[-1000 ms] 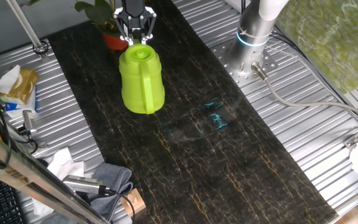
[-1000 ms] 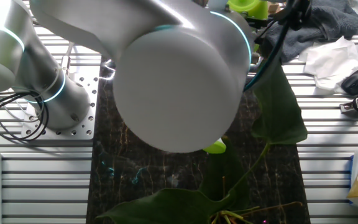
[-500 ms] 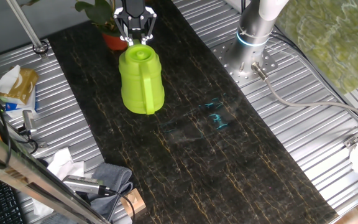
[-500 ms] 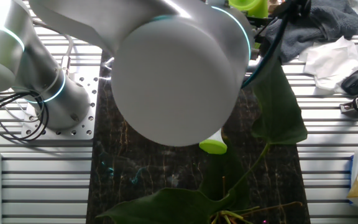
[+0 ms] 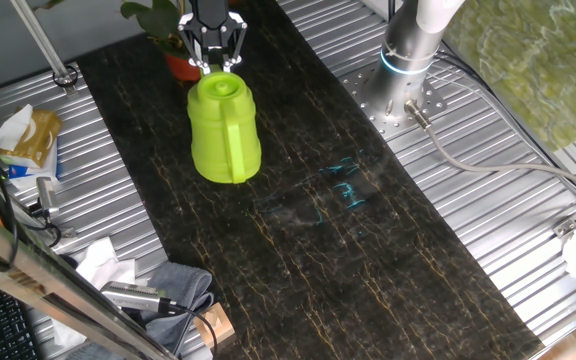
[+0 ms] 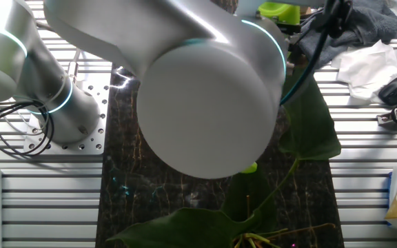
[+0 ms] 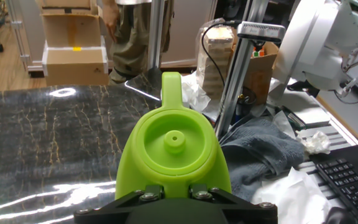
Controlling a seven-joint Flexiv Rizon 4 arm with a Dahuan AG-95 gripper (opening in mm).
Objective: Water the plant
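Note:
The lime-green watering can (image 5: 225,130) is held in the air above the dark marble strip, handle toward the camera. My gripper (image 5: 213,60) is at the can's far upper edge, shut on it. The plant (image 5: 158,18), with dark green leaves, sits in a reddish-orange pot (image 5: 179,64) just behind and left of the can, partly hidden by the gripper. In the hand view the watering can's round top (image 7: 173,146) fills the middle, and my gripper (image 7: 173,188) pinches its near rim. In the other fixed view the arm hides most of the can; broad plant leaves (image 6: 309,117) hang at the right.
The arm's base (image 5: 408,60) stands at the back right. Left of the strip lie a paper bag (image 5: 28,135), tools (image 5: 133,295) and a grey cloth (image 5: 183,285). A keyboard (image 7: 347,177) and crumpled tissue (image 7: 288,193) are in the hand view at the right.
The watering can and my gripper have barely moved. In the other fixed view the arm has moved right and hides more of the can.

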